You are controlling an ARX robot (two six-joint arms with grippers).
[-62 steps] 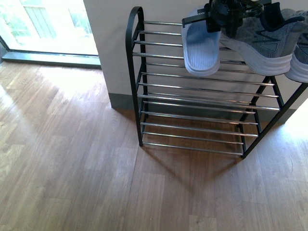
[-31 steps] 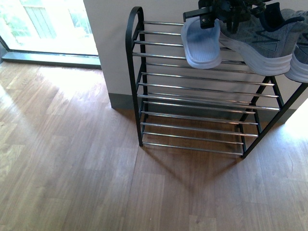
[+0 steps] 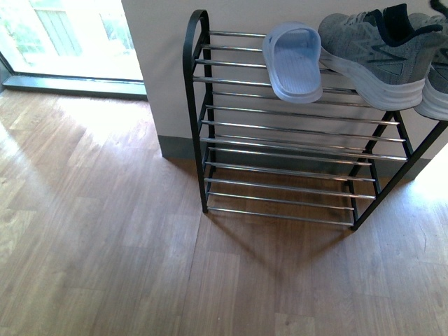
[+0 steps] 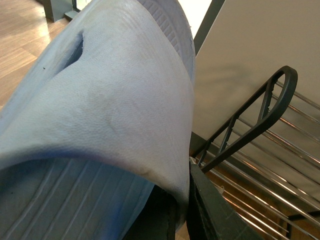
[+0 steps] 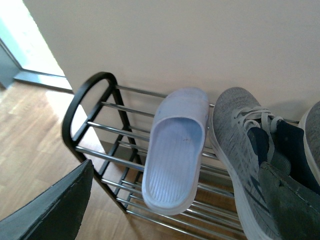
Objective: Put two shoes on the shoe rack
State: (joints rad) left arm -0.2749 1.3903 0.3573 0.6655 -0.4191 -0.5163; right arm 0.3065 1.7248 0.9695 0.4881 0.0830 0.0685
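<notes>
While your left gripper (image 4: 175,220) clamps the second slide (image 4: 100,130) | right gripper (image 5: 170,210) open, empty | placed slide (image 3: 294,61) lies front-to-back on shoe rack (image 3: 198,105), left edge free.

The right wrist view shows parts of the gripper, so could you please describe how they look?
The right gripper shows two dark grey, matte fingers with flat faces and a slightly grainy surface. No cables or markings are visible on them.
</notes>
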